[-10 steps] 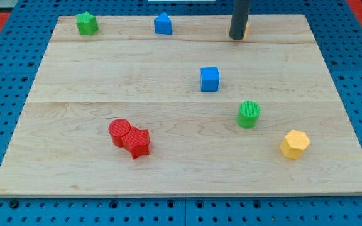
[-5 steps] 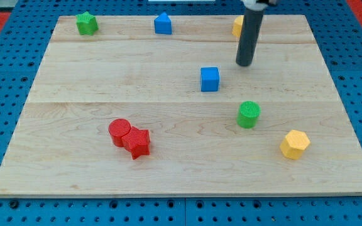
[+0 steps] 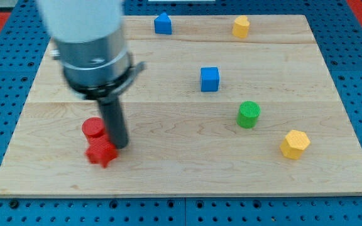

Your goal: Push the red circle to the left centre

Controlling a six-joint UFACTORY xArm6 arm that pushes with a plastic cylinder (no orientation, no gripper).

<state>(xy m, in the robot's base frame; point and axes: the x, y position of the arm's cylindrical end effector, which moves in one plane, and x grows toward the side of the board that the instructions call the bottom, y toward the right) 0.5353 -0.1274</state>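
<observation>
The red circle (image 3: 93,128) lies on the wooden board (image 3: 181,169) at the lower left. A red star-shaped block (image 3: 100,152) touches it just below. My tip (image 3: 119,145) stands right against the right side of both red blocks, between them. The rod and the arm's grey body rise above it and hide the board's upper left corner.
A blue cube (image 3: 210,79) sits near the middle. A green cylinder (image 3: 248,114) and a yellow hexagonal block (image 3: 294,144) lie at the lower right. A blue block (image 3: 163,24) and a yellow block (image 3: 241,26) sit along the top edge.
My tip swept from the top right down to the lower left. The red circle and red star have slid to the left. The arm now covers the green star.
</observation>
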